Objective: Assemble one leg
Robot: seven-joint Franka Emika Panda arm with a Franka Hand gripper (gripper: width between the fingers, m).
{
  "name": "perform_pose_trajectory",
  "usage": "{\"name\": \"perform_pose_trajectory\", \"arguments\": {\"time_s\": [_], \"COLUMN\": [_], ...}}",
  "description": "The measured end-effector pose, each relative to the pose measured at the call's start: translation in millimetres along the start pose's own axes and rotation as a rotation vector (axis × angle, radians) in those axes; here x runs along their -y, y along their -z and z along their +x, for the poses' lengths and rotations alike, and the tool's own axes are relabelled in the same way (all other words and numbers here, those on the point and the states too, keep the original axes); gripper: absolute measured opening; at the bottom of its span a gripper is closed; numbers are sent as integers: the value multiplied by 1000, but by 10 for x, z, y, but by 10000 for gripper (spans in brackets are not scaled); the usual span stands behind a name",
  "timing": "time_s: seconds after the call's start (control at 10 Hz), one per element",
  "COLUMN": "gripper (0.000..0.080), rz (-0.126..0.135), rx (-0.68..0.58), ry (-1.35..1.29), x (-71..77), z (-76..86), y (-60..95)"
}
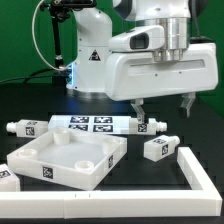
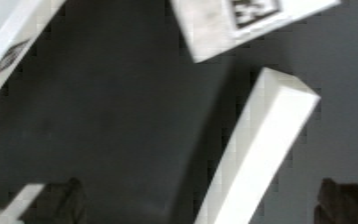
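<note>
No writing can be read. The leg (image 1: 160,148) bears black-and-white square tags, and a triangular warning sticker (image 1: 88,57) marks the robot base. The fingers (image 1: 140,104) stand wide apart above the table (image 1: 25,105), holding nothing. The leg lies beyond them, toward the robot base, beside the L-shaped bar (image 1: 200,172).

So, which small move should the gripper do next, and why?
Probably a small shift toward the robot base to centre over the leg. The gripper hangs open and holds nothing, and in the wrist view a white bar, not a leg, lies in line with its jaws.
</note>
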State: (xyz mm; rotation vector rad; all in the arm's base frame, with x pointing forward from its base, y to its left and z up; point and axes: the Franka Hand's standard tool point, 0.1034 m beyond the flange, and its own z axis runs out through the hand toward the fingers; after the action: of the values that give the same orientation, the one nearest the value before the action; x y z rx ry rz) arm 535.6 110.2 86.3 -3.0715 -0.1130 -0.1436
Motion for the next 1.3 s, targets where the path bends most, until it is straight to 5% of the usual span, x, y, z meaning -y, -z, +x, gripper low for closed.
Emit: {"name": "perform_pose_trajectory", "arguments": {"time_s": [0.1,0.5,0.6,0.9,1.3], "gripper": [649,649,649,649,649], "rz": [29,58,73,97,100], "rx": [-15,-31,-7,62,66], "ry": [-104,-351,-517,-941,-991], "x": [-65,-54,-262,-378,-338], "z": [23,-14,-118,-295,-305], "y": [-36,-78,-133,-285,-326]}}
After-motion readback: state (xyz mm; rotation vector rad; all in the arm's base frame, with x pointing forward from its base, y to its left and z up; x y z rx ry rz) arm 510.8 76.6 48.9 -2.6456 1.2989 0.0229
